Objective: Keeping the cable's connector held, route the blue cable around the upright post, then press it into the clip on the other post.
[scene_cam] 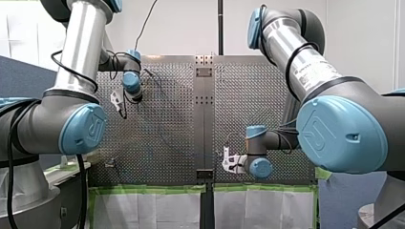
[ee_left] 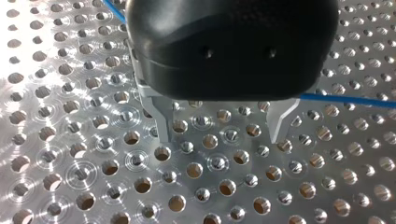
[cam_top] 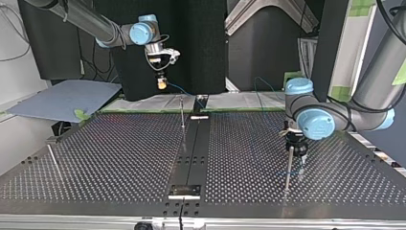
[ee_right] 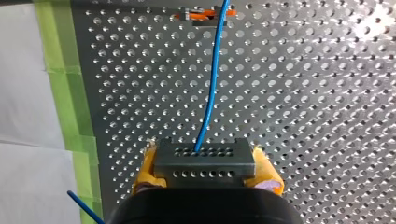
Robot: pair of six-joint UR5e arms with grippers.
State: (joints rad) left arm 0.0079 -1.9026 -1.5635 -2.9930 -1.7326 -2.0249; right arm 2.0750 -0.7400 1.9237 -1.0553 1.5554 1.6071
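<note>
Two arms, two grippers, one blue cable [ee_right: 212, 84], one connector [ee_right: 204, 158]. Three slim posts stand on the perforated table [cam_top: 119, 153]: the centre post [cam_top: 182, 117], the right-hand post [cam_top: 288, 167] and the left-hand post [cam_top: 53, 160], as the top view places them. My right gripper [ee_right: 206, 173], raised above the table, clamps the dark connector between yellow pads; the cable runs from it to an orange fitting [ee_right: 203, 16]. My left gripper [ee_left: 222, 128], just beside the right-hand post, has its metal fingers moderately apart, gripping nothing (the cable passes behind it). The label lettering on my right arm is unreadable.
</note>
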